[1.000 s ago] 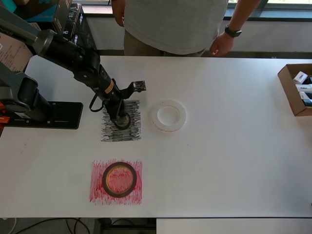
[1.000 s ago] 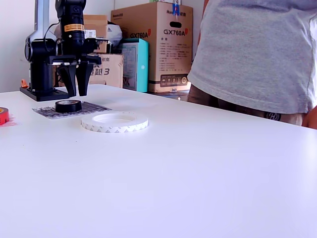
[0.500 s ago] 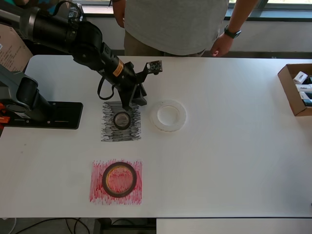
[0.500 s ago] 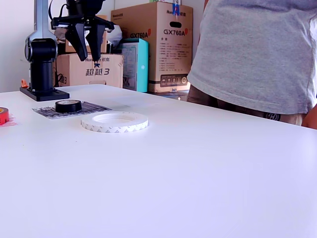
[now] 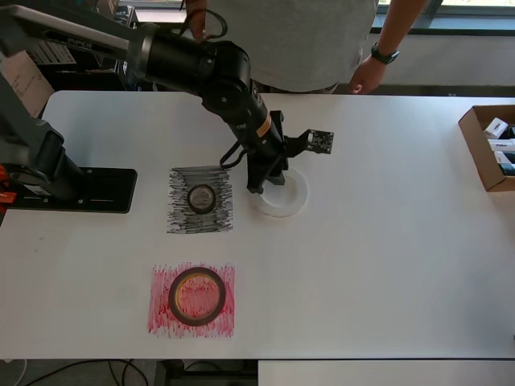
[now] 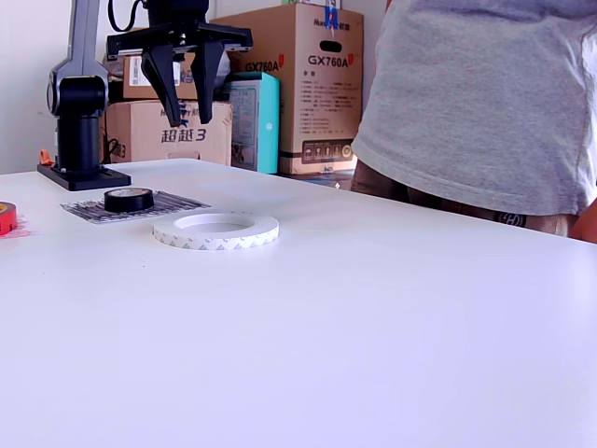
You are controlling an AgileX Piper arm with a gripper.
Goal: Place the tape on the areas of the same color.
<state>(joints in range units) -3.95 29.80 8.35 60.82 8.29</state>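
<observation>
The small black tape ring [image 5: 201,197] lies on the black-grey scribbled patch [image 5: 179,217]; it also shows in the exterior view [image 6: 129,199] on that patch [image 6: 177,203]. The dark-red ring [image 5: 196,296] lies on the red patch [image 5: 161,318]; only its edge [image 6: 6,217] shows at the exterior view's left. The whitish ring [image 5: 286,203] [image 6: 216,230] lies flat on bare table, to the right of the black patch in the overhead view. My gripper [image 5: 264,182] [image 6: 188,119] is open and empty, raised well above the table over the whitish ring's left rim in the overhead view.
A person in a grey shirt [image 5: 290,40] stands at the table's far edge, a hand [image 5: 366,75] near it. An open cardboard box [image 5: 488,146] sits at the overhead view's right edge. The arm's black base plate [image 5: 80,190] sits at the left. Cardboard boxes [image 6: 289,84] stand behind.
The open gripper has left the black ring on the black patch, risen, and swung right in the overhead view until it hangs over the whitish ring. The rolls have not moved.
</observation>
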